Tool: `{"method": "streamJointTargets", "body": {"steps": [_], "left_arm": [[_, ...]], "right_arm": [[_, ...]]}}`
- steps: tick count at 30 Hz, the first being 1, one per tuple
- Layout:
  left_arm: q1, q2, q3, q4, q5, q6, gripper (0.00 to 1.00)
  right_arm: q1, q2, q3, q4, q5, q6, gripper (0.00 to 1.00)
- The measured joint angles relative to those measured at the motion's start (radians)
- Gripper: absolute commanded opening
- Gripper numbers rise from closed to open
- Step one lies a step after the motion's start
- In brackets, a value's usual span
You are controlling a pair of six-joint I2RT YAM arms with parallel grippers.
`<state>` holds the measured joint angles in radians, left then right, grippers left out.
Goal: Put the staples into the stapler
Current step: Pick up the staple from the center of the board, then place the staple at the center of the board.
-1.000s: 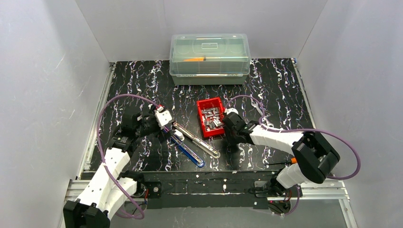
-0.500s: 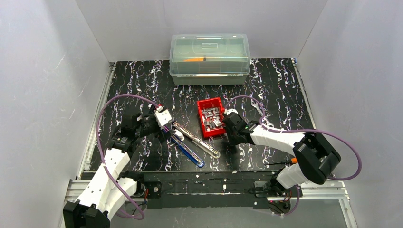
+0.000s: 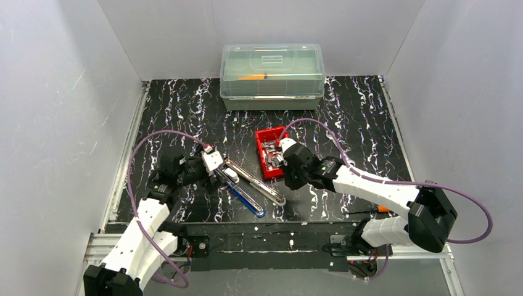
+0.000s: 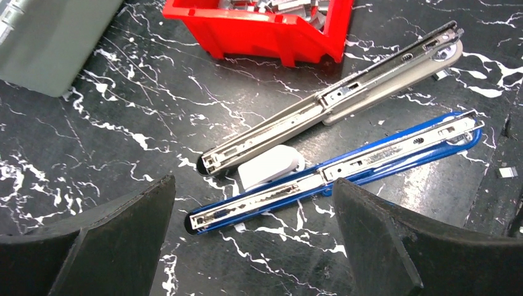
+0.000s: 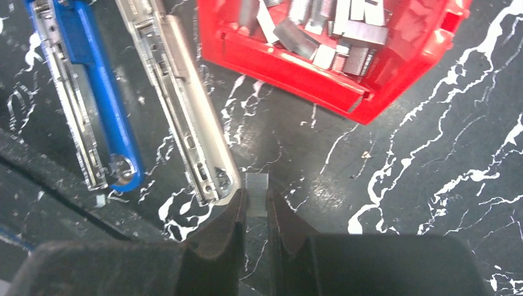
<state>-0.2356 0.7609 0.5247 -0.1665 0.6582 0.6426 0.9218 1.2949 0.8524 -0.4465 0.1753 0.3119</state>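
Two staplers lie open on the black marbled mat, a silvery-grey one [image 3: 256,183] [image 5: 179,111] [image 4: 333,98] and a blue one [image 3: 245,196] [image 5: 98,98] [image 4: 345,166] side by side, channels facing up. My right gripper [image 5: 256,200] [image 3: 285,177] hovers just past the grey stapler's end, shut on one short grey strip of staples [image 5: 256,185]. More staples [image 5: 333,31] [image 3: 274,151] fill the red bin [image 5: 284,68] [image 3: 262,161]. My left gripper [image 4: 254,185] [image 3: 213,161] stands wide open at the staplers' other end, holding nothing.
A clear lidded box [image 3: 272,74] stands at the back of the mat, its grey corner [image 4: 43,43] showing in the left wrist view. A stray staple bit [image 4: 506,172] lies near the blue stapler. White walls enclose the sides.
My right gripper has narrowed onto the staple strip and shifted left from the bin's side toward the grey stapler's end. The left arm has barely moved.
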Motion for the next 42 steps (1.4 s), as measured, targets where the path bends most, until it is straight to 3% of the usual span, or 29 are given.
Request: {"method": "streamJointTargets", "body": {"steps": [9, 26, 34, 42], "left_arm": [[0.000, -0.024, -0.082, 0.009, 0.000, 0.002, 0.98], [0.000, -0.023, -0.093, 0.032, 0.009, -0.009, 0.98], [0.000, -0.024, -0.093, 0.032, 0.027, -0.015, 0.98], [0.000, -0.034, -0.093, 0.032, 0.044, -0.019, 0.98]], "right_arm": [[0.050, 0.059, 0.032, 0.053, -0.038, -0.077, 0.13], [0.101, 0.121, 0.042, 0.135, -0.081, -0.136, 0.13], [0.100, 0.108, 0.024, 0.099, 0.023, -0.107, 0.14], [0.084, 0.069, -0.122, 0.083, 0.086, 0.008, 0.16]]}}
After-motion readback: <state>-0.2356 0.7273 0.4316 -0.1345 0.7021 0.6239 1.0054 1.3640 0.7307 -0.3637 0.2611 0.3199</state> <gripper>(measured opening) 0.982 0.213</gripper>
